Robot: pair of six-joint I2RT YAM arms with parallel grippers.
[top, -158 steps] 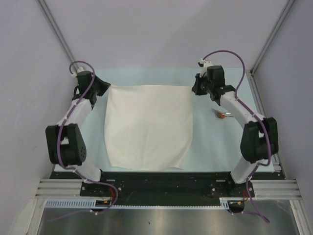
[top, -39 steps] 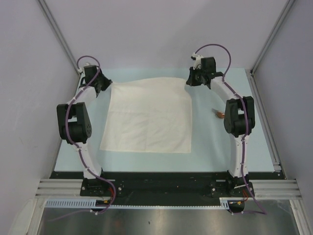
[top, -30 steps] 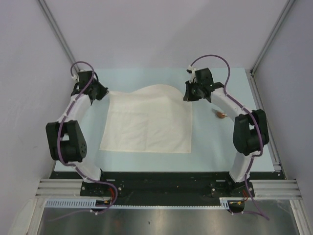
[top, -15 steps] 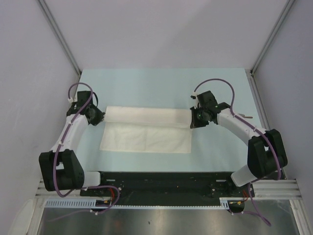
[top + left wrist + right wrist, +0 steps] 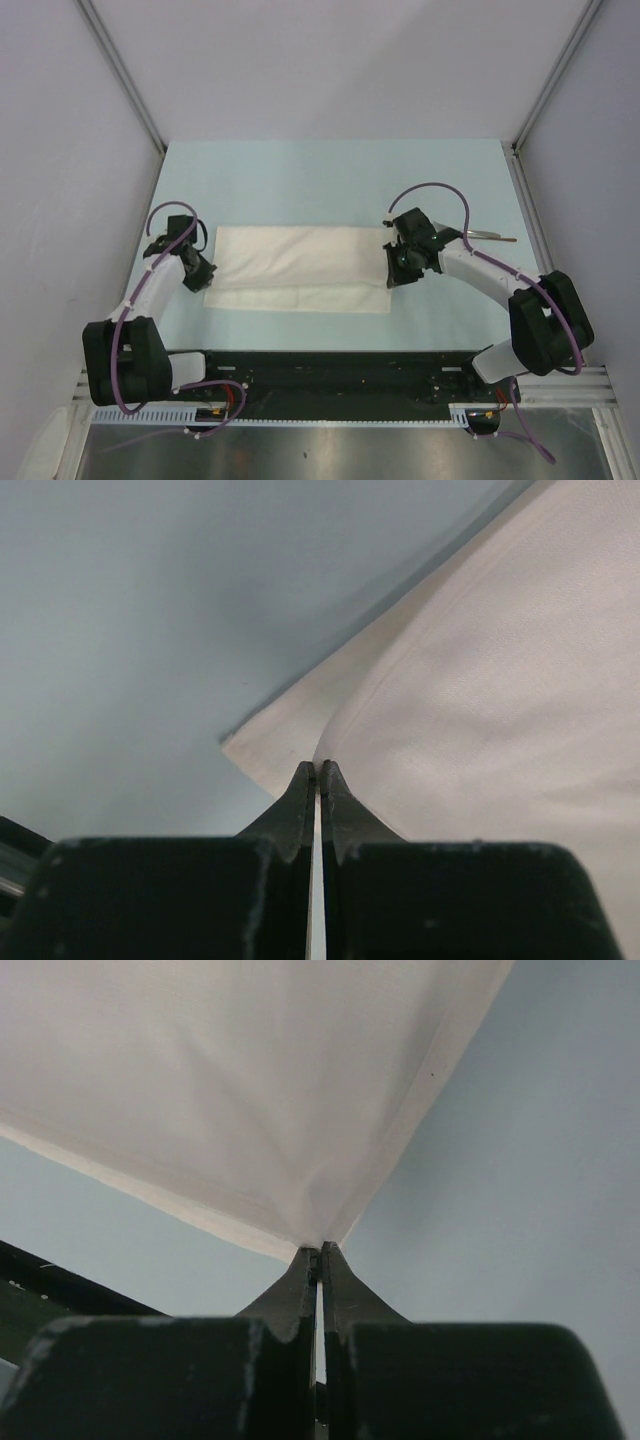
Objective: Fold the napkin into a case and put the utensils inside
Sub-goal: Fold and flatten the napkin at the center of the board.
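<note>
Pale blue-green table [image 5: 330,180] enclosed on three sides by plain grey walls [image 5: 330,60]; black mounting plate [image 5: 330,365] and aluminium rails [image 5: 565,383] along its near edge, brushed metal sheet [image 5: 330,455] nearest the camera.

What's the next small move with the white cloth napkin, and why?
Probably carry both pinched corners a little toward the near edge, then lower and release. The left gripper and right gripper are shut on corners of the white cloth napkin, and a strip of its lower layer shows uncovered along the near side.
</note>
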